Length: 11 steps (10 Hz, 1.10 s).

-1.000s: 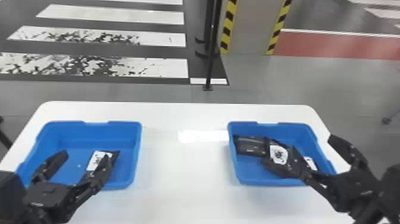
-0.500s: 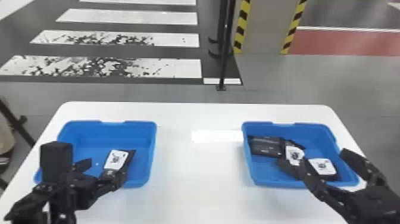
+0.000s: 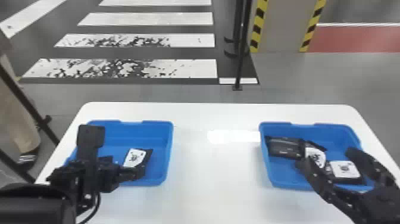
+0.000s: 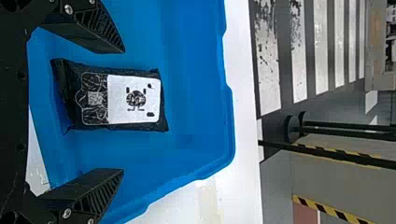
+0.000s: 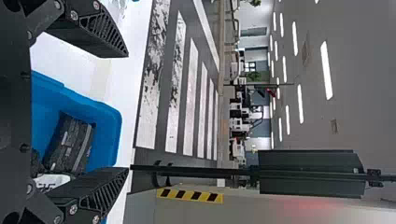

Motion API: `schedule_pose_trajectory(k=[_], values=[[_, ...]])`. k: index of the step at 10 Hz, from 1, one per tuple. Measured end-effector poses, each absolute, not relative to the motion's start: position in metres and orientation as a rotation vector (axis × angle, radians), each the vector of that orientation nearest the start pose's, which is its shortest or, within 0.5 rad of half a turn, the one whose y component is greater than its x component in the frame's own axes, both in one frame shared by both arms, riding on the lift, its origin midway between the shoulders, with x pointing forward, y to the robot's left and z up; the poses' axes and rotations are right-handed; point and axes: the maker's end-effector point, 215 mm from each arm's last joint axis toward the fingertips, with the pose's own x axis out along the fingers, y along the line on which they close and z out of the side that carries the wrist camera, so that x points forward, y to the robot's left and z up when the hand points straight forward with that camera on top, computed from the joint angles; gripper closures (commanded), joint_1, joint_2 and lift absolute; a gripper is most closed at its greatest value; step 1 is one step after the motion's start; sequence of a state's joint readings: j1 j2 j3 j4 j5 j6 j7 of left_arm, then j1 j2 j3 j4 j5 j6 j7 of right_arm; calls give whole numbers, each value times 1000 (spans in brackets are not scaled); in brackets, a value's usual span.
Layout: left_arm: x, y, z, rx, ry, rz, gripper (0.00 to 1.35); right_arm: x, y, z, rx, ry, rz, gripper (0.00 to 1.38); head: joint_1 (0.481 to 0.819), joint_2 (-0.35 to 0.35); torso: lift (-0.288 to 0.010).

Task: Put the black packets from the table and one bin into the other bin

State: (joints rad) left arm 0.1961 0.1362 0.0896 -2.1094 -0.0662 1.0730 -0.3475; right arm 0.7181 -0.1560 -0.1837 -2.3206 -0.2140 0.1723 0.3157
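From here I see a wide strip of white table [image 3: 214, 190] between the two blue bins, with a band of tabletop beyond their far rims. The left bin [image 3: 170, 140] sits close to the table's left edge, the right bin [image 3: 330, 127] close to the right edge. In the left bin, my open room is a broad stretch of blue floor on the far side of the single packet [image 3: 135, 158], which lies label up toward the right wall.

My left arm reaches in from the near left, and the left gripper [image 3: 124, 165] is over the near part of that bin. In its wrist view, the left gripper [image 4: 123, 110] is spread wide around open space, with the packet lying nearer one finger than the other, ungripped.

My right arm comes in from the near right corner, with the right gripper [image 3: 327, 158] at the right bin. Its fingers stand wide apart, no packet clamped between them. In that bin a dark packet [image 3: 284, 148] lies by the left wall, a white-labelled packet [image 3: 316, 155] just beside it, and another labelled packet [image 3: 344, 170] farther right; I cannot tell whether a finger touches any of them.
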Motion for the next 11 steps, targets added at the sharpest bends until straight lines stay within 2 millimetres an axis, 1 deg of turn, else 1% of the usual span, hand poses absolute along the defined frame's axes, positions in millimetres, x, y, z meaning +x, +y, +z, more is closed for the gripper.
schedule_pose_trajectory(k=[2,4,5,6,7,8,9,11], values=[[462,262,-466,34,795,-196,127,384,-227,-313,10,119,322,165,695,46,-110],[469,266,-481,42,834,-194,128,385,-219,-314,22,117,346,165,695,59,-110],[471,271,-489,49,857,-190,153,385,-217,-315,28,117,354,167,695,68,-110],[470,276,-497,56,886,-179,242,385,-214,-316,34,116,363,165,695,79,-110],[468,282,-504,63,917,-167,568,386,-212,-316,37,111,370,165,695,91,-110],[466,287,-512,70,948,-156,1210,386,-212,-315,39,106,371,165,695,96,-110],[463,290,-518,72,967,-148,1207,386,-212,-314,39,103,371,165,695,102,-110],[462,294,-520,65,968,-142,1211,385,-212,-316,45,104,370,165,695,108,-110]])
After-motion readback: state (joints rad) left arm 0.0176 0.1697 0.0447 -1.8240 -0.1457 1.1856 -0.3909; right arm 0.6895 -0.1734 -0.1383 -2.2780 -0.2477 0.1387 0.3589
